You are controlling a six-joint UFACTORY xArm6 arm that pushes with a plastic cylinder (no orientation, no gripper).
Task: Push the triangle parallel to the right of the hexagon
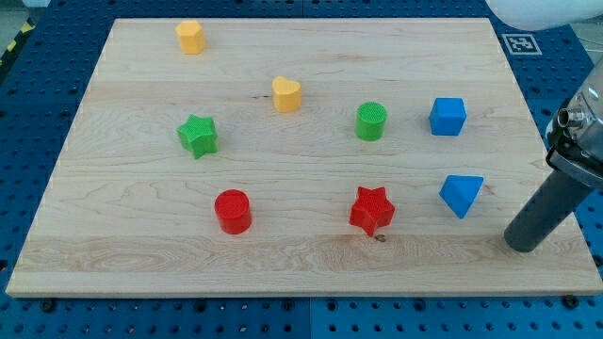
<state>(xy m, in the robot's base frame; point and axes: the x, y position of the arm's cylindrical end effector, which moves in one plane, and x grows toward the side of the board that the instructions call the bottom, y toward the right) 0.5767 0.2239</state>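
The blue triangle (461, 194) lies at the view's right, lower half of the wooden board (301, 273). The yellow hexagon (190, 37) sits near the view's top left. My tip (521, 245) rests on the board at the view's lower right, a short way right of and below the blue triangle, not touching it. The rod rises up and to the right toward the arm at the view's right edge.
A blue cube (448, 116) sits above the triangle. A green cylinder (371, 121), a yellow heart (286, 94), a green star (198, 136), a red cylinder (232, 211) and a red star (371, 209) are spread across the board.
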